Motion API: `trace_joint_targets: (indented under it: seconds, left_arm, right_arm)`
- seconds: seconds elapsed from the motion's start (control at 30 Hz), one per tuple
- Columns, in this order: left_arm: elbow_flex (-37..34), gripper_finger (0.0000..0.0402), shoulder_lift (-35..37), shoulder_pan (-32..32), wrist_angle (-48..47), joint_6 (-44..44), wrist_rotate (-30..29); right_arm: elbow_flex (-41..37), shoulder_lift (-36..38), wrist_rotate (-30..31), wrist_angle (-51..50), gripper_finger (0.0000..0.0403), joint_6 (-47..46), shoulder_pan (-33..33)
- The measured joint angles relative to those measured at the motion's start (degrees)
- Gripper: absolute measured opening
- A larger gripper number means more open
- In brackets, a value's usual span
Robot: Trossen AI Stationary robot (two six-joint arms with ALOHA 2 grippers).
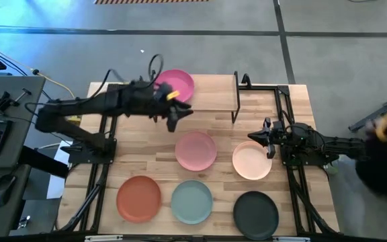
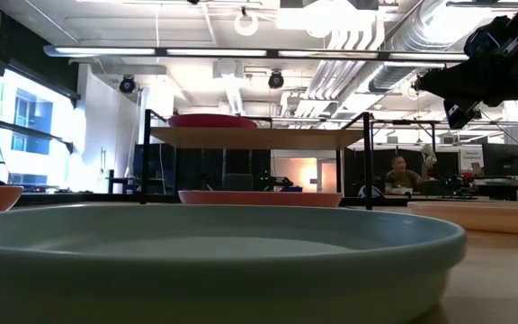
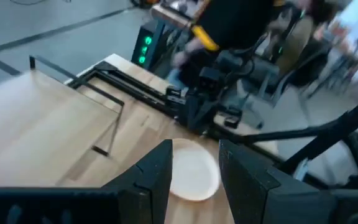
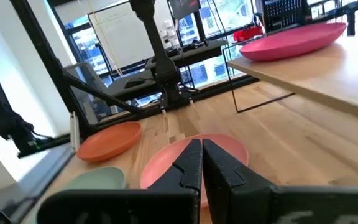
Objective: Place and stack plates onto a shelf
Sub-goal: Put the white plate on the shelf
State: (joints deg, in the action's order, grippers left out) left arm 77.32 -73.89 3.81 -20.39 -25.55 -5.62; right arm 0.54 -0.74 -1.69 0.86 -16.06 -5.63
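- The magenta plate (image 1: 175,85) lies on the left end of the shelf (image 1: 213,101), a low rack with a light wooden top on thin black legs at the far edge of the table (image 1: 301,107)
- From table height the same plate (image 2: 212,121) shows as a thin red rim on the shelf top (image 2: 259,138)
- The left gripper (image 1: 175,115) hangs over the table just in front of the shelf, near the magenta plate; in its wrist view the two dark fingers (image 3: 157,177) stand apart with nothing between them
- The right gripper (image 1: 259,136) sits near the table's right side, next to the cream plate (image 1: 251,161); its fingers (image 4: 188,165) are nearly together and hold nothing
- The light pink plate (image 1: 195,150) rests on the table in front of the shelf, between the two grippers
- Along the near edge lie the orange plate (image 1: 139,197), the pale teal plate (image 1: 191,201) and the black plate (image 1: 255,212), left to right, apart from one another
- A whiteboard (image 4: 114,34) in the room carries writing too faint to read; no brand or label can be made out on any plate or on the shelf
- A person (image 2: 401,174) sits in the background beyond the table
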Motion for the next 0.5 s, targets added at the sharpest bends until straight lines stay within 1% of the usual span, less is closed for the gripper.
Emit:
trace_joint_targets:
  seconds: [0.07, 0.13, 0.23, 0.33, 0.4, 0.5]
  left_arm:
    - [-6.3, 0.0120, 3.6, -1.7, 5.0, -2.7, -2.5]
    - [-12.1, 0.0120, 7.2, -3.3, 10.6, -3.8, -5.2]
    - [-19.4, 0.0120, 11.7, -5.0, 17.7, -3.8, -7.0]
    - [-25.1, 0.0120, 15.2, -5.8, 23.0, -3.8, -7.1]
    - [-28.5, 0.0120, 17.5, -5.9, 27.1, -3.8, -7.5]
    - [-33.2, 0.0120, 20.2, -5.9, 31.5, -3.0, -7.9]
  right_arm:
    - [0.0, 0.0, 0.1, 0.3, 0.0000, 2.4, 0.0]
    - [0.0, 0.0, 0.8, 3.5, 0.0000, 2.6, 0.0]
    - [0.0, 0.0, 2.5, 10.9, 0.0000, -2.8, 0.0]
    - [0.0, 0.1, 7.3, 22.2, 0.0000, -7.2, 0.0]
    - [0.0, 0.1, 10.3, 29.9, 0.0000, -12.1, 0.0]
    - [0.0, 0.0, 13.2, 37.9, 0.0000, -16.6, 0.0]
